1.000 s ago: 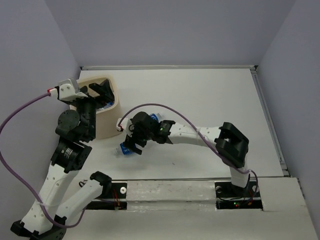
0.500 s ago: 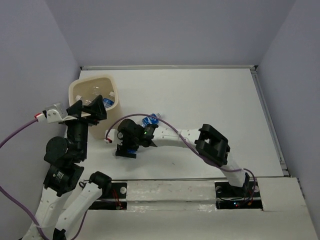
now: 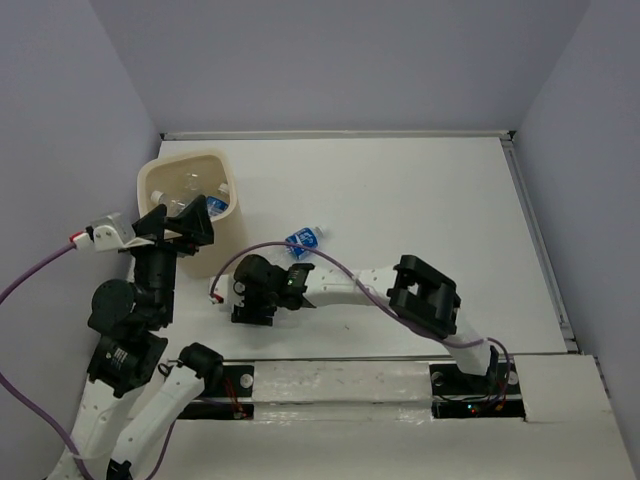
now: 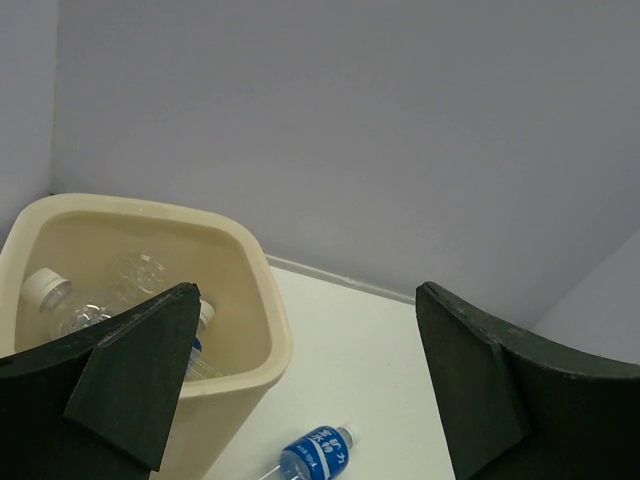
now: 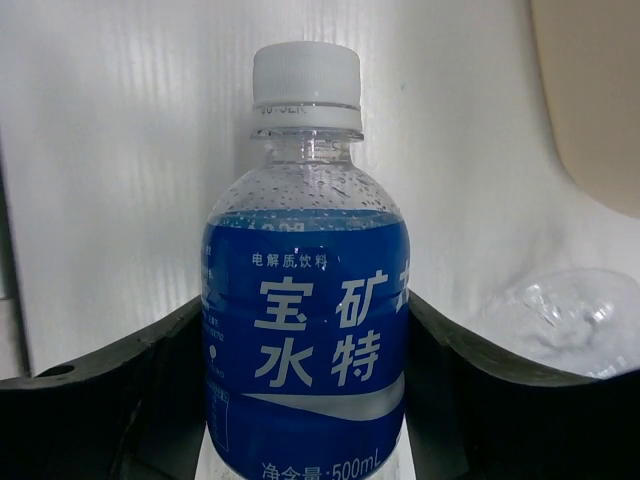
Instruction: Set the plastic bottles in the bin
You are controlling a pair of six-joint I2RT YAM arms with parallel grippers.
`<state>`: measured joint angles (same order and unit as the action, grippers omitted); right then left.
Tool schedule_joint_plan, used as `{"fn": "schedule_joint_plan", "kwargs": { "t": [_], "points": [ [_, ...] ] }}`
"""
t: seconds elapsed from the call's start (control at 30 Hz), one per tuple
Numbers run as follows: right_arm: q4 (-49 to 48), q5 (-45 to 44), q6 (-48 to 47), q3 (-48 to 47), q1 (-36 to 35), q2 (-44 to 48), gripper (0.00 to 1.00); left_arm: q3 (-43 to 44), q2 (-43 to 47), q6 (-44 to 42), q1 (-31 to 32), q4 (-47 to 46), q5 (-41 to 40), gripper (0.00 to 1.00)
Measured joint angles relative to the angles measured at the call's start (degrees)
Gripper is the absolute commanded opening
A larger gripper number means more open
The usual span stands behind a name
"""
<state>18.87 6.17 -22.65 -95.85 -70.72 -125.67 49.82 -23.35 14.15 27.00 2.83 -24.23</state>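
The blue-labelled bottle (image 5: 305, 330) is cut off at its base — bottles (image 4: 75, 305) in the bin (image 4: 262, 320) half hide behind the left fingers (image 4: 130, 380).

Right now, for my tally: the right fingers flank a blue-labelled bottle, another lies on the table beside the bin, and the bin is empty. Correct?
No, the bin is not empty: the left wrist view shows several clear bottles inside it. The rest holds: the right fingers flank a blue-labelled bottle, and another bottle lies on the table beside the bin.
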Motion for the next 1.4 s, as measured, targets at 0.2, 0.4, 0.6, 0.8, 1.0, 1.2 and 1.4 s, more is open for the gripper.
{"fn": "schedule_joint_plan", "kwargs": {
  "t": [0.2,0.4,0.6,0.8,1.0,1.2,1.4],
  "points": [
    [-7.7,-2.4,3.3,9.4,-1.0,14.4,0.51,0.4,2.8,0.9,0.0,0.3,-0.6,0.98],
    [-23.3,-7.6,7.2,12.1,-0.9,28.5,0.46,3.4,8.7,2.6,0.0,-0.4,-0.4,0.95],
    [-36.3,-10.3,10.0,3.5,0.7,25.6,0.45,3.2,14.8,2.9,0.0,-3.8,-1.7,0.94],
    [-45.4,-8.2,18.2,-8.3,6.1,14.5,0.44,-2.4,19.5,2.9,0.0,-5.6,-3.2,0.93],
    [-49.5,-5.7,23.0,-29.5,9.9,-1.9,0.45,-4.9,20.0,2.5,0.0,-5.9,-3.9,0.93],
    [-50.0,-4.5,25.4,-51.3,9.5,-16.4,0.62,-5.2,20.0,2.2,0.0,-6.5,-3.8,0.92],
    [-50.9,-4.5,27.8,-47.0,9.5,-17.3,0.91,-5.6,20.0,1.7,0.0,-7.0,-3.8,0.92]
  ]
}}
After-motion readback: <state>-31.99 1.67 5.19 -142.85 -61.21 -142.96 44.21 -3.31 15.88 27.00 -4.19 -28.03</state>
